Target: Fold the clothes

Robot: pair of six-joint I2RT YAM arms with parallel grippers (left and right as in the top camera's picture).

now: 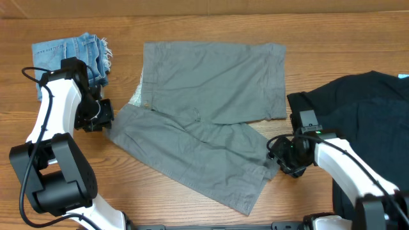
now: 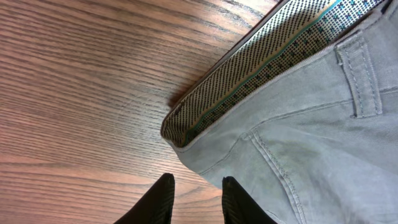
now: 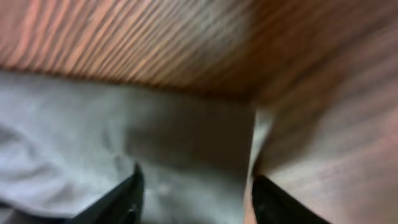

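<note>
Shorts (image 1: 211,121) mid-table, spread flat, legs splayed in a V, waistband at L. No fold made so far, I reckon; whole job left. L gripper (image 2: 196,190) narrow gap, empty, just short of waistband corner. R gripper (image 3: 194,186) wide, empty, over lower-leg hem.

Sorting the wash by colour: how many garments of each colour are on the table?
Grey: 1, the shorts
Blue: 1, the denim shorts
Black: 1, the T-shirt
Total: 3
</note>
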